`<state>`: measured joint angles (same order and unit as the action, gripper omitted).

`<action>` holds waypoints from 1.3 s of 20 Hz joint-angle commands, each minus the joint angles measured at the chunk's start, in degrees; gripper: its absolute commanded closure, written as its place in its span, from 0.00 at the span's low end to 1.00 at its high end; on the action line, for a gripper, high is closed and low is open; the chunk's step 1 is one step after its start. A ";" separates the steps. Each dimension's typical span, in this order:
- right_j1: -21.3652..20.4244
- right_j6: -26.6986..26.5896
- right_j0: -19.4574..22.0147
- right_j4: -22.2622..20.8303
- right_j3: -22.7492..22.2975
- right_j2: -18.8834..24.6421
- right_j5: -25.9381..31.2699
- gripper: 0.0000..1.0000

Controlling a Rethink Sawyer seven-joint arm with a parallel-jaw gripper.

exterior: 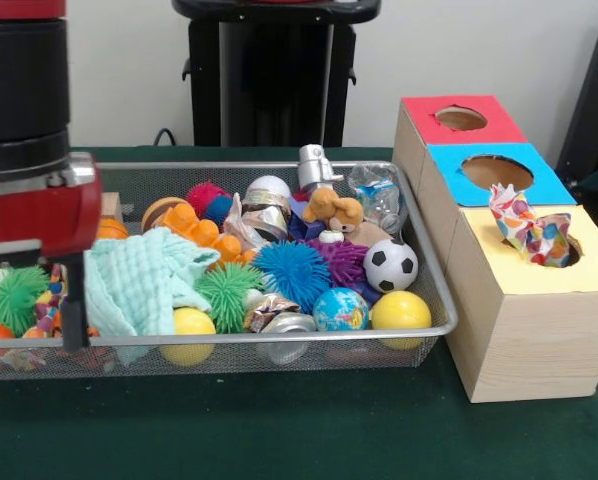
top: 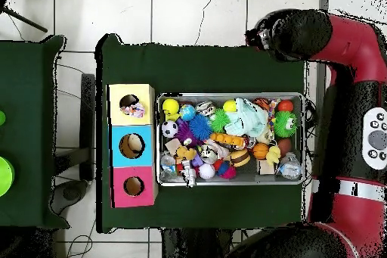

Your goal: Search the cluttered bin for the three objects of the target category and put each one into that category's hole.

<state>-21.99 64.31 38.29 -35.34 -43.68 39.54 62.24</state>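
1. The Sawyer arm (exterior: 29,130) looms red and black at the left end of the wire-mesh bin (exterior: 434,290); its gripper (exterior: 74,335) shows two dark fingers by the bin's near left corner, wide open and holding nothing.
2. Just beside those fingers lie a green spiky ball (exterior: 14,297) and a mint waffle-weave cloth (exterior: 144,280) draped over the clutter.
3. Farther along sit a blue spiky ball (exterior: 291,272), a soccer ball (exterior: 390,265), a globe ball (exterior: 340,309) and two yellow balls (exterior: 400,312).
4. Beside the bin stands the wooden sorting box (exterior: 524,340) with red, blue and yellow tops; a crumpled patterned wrapper (exterior: 527,226) pokes from the yellow hole (exterior: 569,250).
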 commanded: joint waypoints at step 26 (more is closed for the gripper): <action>-5.45 6.66 2.80 2.84 -29.27 -7.82 -12.73 0.00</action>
<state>-30.02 64.31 42.10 -33.27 -64.77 34.03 52.83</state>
